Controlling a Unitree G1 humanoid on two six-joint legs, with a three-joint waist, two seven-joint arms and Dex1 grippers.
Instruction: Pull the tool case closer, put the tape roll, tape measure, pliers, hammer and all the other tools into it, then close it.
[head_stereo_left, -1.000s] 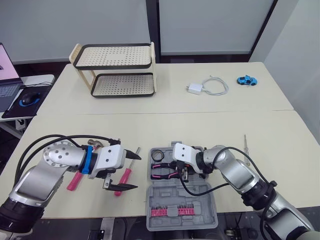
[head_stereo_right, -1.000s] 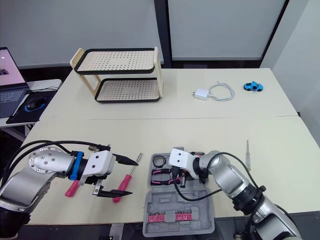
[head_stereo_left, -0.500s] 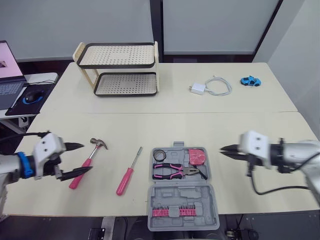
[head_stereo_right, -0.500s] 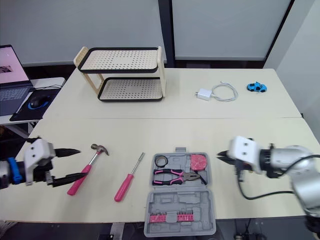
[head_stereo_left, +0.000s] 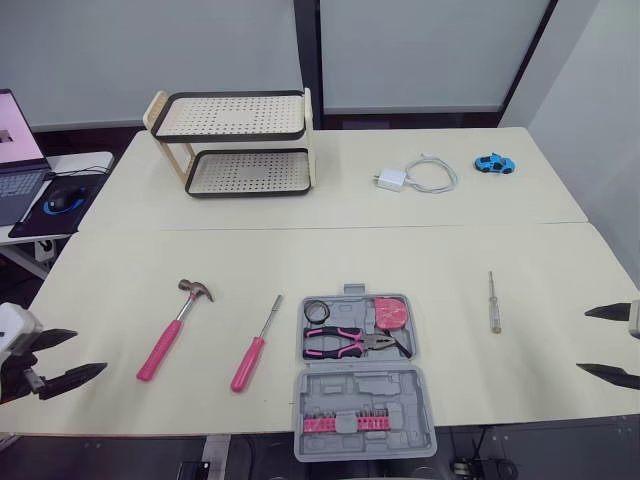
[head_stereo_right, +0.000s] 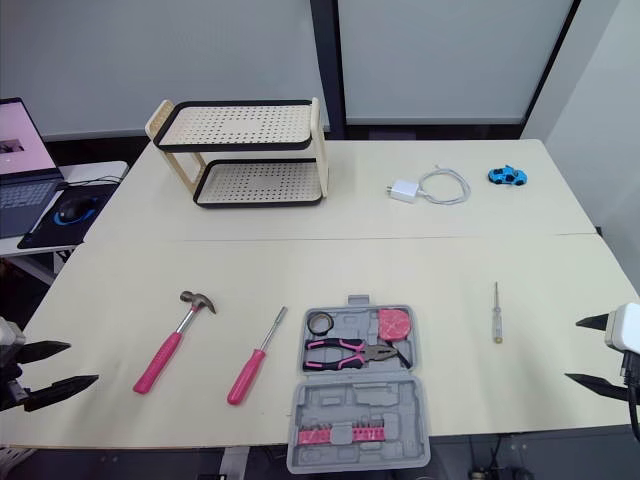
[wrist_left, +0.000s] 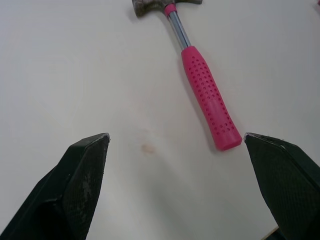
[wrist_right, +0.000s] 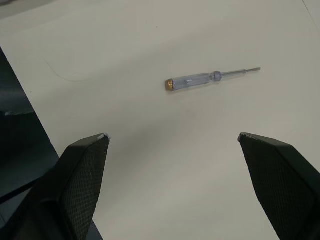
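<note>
1. Two grabbers, both spread apart and empty: left tool (head_stereo_left: 90, 349) and right tool (head_stereo_left: 582, 340), at opposite ends of the desk (head_stereo_left: 300, 250).
2. Tool case (head_stereo_left: 365, 395) lies open at the near edge, with pliers (head_stereo_left: 355, 341), tape roll (head_stereo_left: 318, 309) and tape measure (head_stereo_left: 391, 313) inside.
3. Hammer (head_stereo_left: 172, 330) and pink screwdriver (head_stereo_left: 256, 345) lie to its left, clear screwdriver (head_stereo_left: 491, 301) to its right.
4. Rack (head_stereo_left: 235, 140), charger (head_stereo_left: 390, 179) and toy car (head_stereo_left: 494, 161) sit far back.

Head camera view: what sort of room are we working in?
Probably an office or lab workroom: a laptop and mouse at the left, plain pale tables butted together, and a two-tier shelf rack and charger on the far one.
</note>
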